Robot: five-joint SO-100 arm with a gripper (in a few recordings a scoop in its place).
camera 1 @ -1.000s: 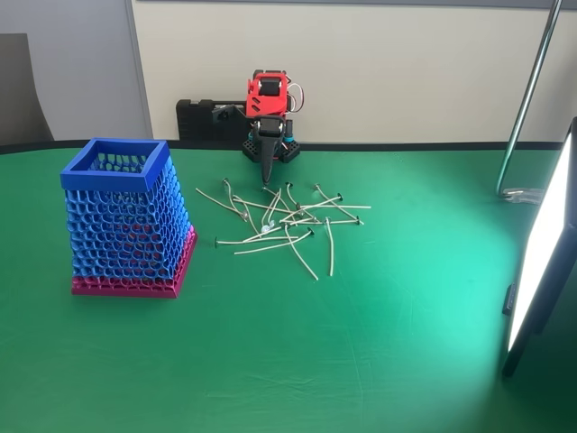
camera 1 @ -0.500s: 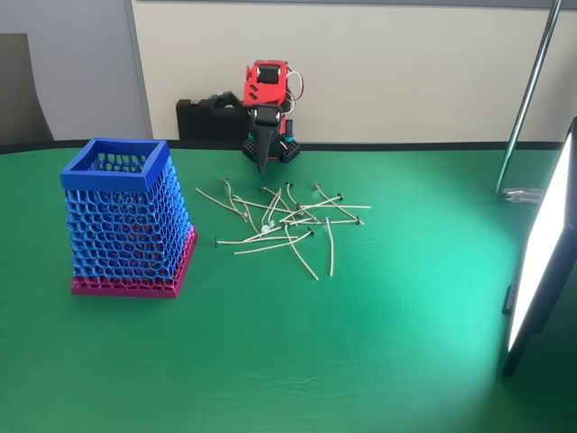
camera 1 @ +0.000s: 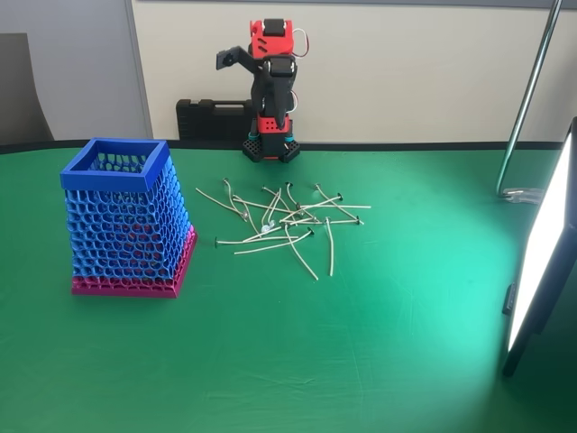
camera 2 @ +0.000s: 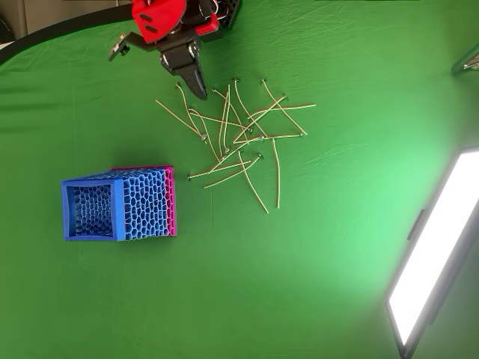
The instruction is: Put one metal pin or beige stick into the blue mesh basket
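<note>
Lying loose, pins rest beside the jaws.

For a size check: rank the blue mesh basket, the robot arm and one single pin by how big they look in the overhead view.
1. Blue mesh basket.
2. Robot arm, gripper included; foreshortened, so unsure.
3. Single pin, clearly smallest.

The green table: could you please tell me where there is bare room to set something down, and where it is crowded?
Bare green table spans the whole near side in the fixed view, and the stretch between the pile of pins and the light panel. A narrower strip separates the blue mesh basket from the pile. It is crowded below the gripper, where pins overlap.
</note>
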